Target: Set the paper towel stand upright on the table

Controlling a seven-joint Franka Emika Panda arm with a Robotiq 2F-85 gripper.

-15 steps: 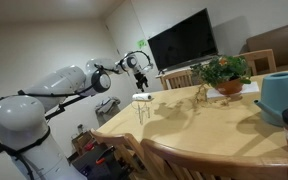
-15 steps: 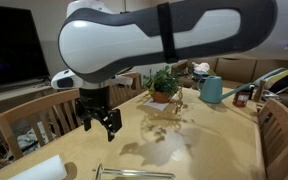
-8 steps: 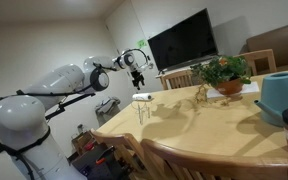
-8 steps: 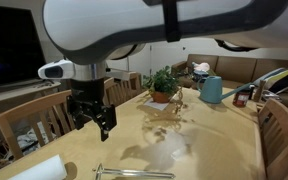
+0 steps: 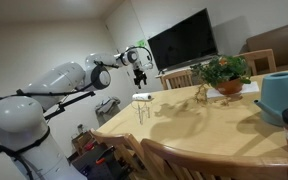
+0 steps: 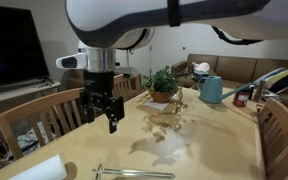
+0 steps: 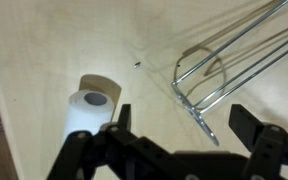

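The paper towel stand [image 6: 134, 172] lies flat on the near part of the table [image 6: 219, 140], so it needs lifting. Above it hangs the gripper [image 6: 99, 120], wide open and empty, ready to grab. A plant [image 6: 164, 83] stands far behind.

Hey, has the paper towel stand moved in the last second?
No. The stand lies flat at the same spot on the table, near the paper roll.
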